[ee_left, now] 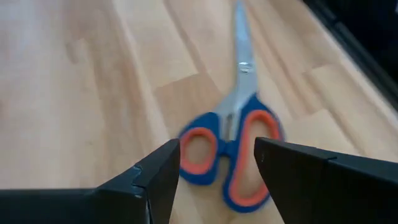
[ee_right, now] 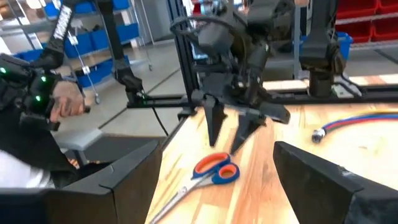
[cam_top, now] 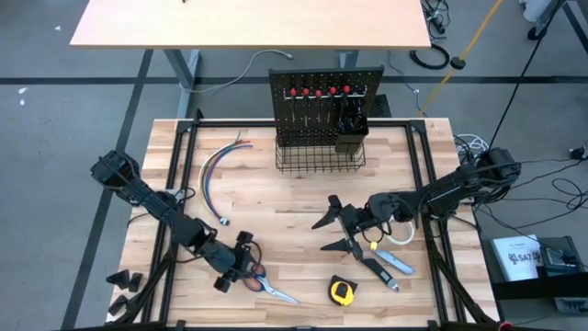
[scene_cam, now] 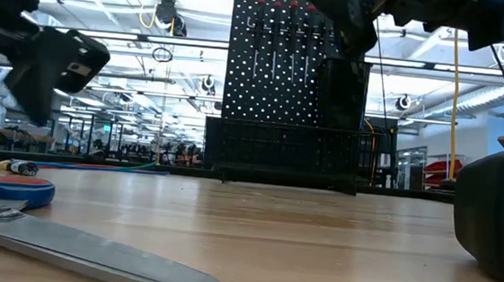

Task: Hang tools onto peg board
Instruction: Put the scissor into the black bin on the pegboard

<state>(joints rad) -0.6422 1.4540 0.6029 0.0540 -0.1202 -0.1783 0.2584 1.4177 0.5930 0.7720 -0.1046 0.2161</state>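
Note:
The scissors (ee_left: 231,148), with blue and orange handles, lie flat on the wooden table near its front left; they also show in the high view (cam_top: 268,286) and the right wrist view (ee_right: 213,170). My left gripper (ee_left: 216,155) is open just above the scissors' handles, with one finger on either side and touching nothing. My right gripper (cam_top: 322,234) is open and empty above the table's middle. The black peg board (cam_top: 322,97) stands at the far edge, with red-handled tools hanging on it, a wire basket (cam_top: 320,154) at its base and a black cup (cam_top: 352,129).
A yellow tape measure (cam_top: 342,291), a grey-blue utility knife (cam_top: 397,265), a dark-handled tool (cam_top: 377,270) and a white tape roll (cam_top: 401,235) lie at the front right. Coloured wires (cam_top: 219,165) lie at the far left. A person's hand (ee_right: 62,99) shows beyond the table.

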